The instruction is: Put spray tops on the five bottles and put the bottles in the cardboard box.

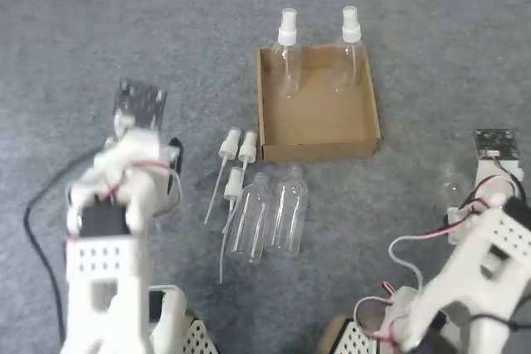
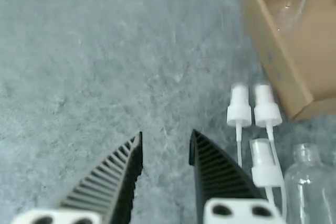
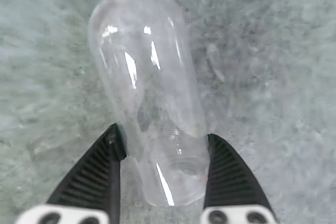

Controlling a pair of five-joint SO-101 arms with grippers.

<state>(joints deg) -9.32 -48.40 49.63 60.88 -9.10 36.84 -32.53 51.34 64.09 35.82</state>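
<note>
My right gripper (image 3: pixel 161 132) is shut on the base end of a clear bottle (image 3: pixel 149 77) with no top, whose neck points away over the grey carpet. That arm (image 1: pixel 495 155) is at the right side. My left gripper (image 2: pixel 166 136) is open over bare carpet with nothing between its fingers, a short way from three loose spray tops (image 2: pixel 252 111). In the high view the tops (image 1: pixel 236 155) lie beside two topless bottles (image 1: pixel 270 215) in front of the cardboard box (image 1: pixel 319 151). Two topped bottles (image 1: pixel 287 55) (image 1: pixel 350 51) stand in the box.
The left arm (image 1: pixel 137 122) stands left of the spray tops. Red and white cables trail from the right arm's base (image 1: pixel 415 246). A black cable (image 1: pixel 37 205) loops on the carpet at the far left. The box's near half (image 1: pixel 319 118) holds nothing.
</note>
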